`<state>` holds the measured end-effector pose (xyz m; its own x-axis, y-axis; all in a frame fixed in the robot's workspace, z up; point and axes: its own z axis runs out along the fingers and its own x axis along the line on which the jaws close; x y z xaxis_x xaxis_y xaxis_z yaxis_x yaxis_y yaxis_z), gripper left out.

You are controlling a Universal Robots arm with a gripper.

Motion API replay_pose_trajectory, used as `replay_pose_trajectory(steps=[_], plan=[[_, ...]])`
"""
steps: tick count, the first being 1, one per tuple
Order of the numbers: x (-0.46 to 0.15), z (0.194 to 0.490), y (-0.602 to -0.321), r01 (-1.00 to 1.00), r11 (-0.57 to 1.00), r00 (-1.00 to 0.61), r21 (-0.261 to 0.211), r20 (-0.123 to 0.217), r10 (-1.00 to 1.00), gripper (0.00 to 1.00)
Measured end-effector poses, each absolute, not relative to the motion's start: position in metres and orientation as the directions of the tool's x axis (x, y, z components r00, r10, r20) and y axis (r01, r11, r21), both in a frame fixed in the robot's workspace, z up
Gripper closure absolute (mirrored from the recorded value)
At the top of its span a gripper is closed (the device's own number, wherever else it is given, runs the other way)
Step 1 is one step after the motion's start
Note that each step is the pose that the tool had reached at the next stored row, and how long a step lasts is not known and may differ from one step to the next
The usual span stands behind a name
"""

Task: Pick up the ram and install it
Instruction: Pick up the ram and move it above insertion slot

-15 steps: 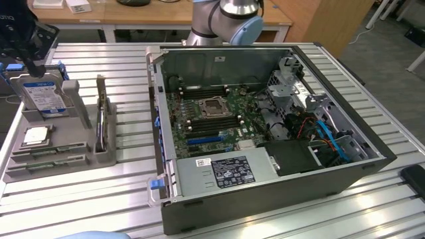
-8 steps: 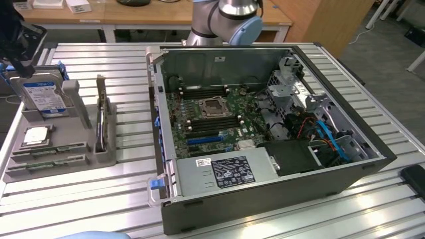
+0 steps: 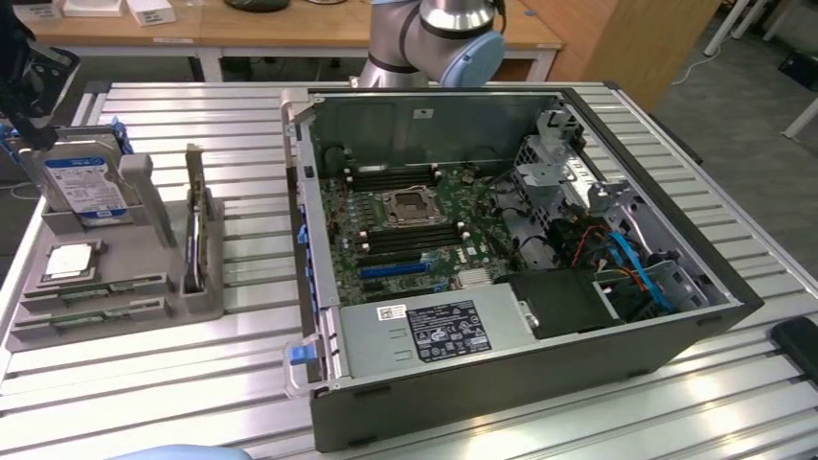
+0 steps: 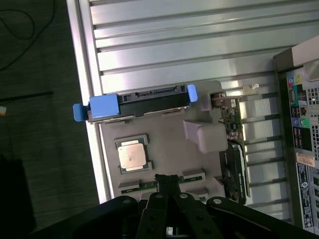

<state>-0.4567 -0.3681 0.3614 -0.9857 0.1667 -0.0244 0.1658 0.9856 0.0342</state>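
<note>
At the grey plastic tray's (image 4: 164,144) edge farthest from the blue-railed hard drive (image 4: 144,97), the long green ram stick (image 4: 142,186) is seated in its slot, not lifted. The black claw (image 4: 168,178) is held directly over it. The stick is not clamped. Installation in the open black computer case (image 3: 511,383) is judged outstanding.

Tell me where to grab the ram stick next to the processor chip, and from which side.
Pinch the ram across its flat faces at mid-length, coming straight down from above. It seems to stand on edge in a slot of the grey holder, so only its upper long edge is free.
</note>
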Motion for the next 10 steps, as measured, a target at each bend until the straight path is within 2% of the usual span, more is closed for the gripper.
replay_pose_trajectory(steps=[10], plan=[[-0.4567,0.3605,-0.3681,0.166,0.986,-0.986,0.032,-0.025,0.167,0.9]])
